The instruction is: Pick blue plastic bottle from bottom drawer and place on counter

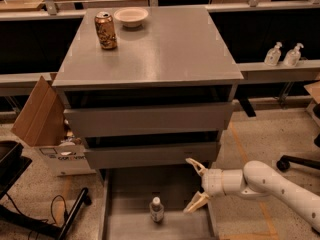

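The blue plastic bottle (157, 209), small and clear with a white cap, stands upright on the floor of the pulled-out bottom drawer (130, 194). My gripper (192, 186) is open, its two pale fingers spread wide. It hangs over the drawer's right side, to the right of the bottle and slightly above it, not touching it. The white arm comes in from the lower right. The counter (165, 44) is the grey cabinet top above.
A gold-brown can (106, 30) and a white bowl (131, 17) stand at the counter's back left. Two upper drawers (150, 119) sit partly open above the bottom one. A cardboard box (42, 119) stands left of the cabinet. Two pump bottles (284, 54) stand on the right ledge.
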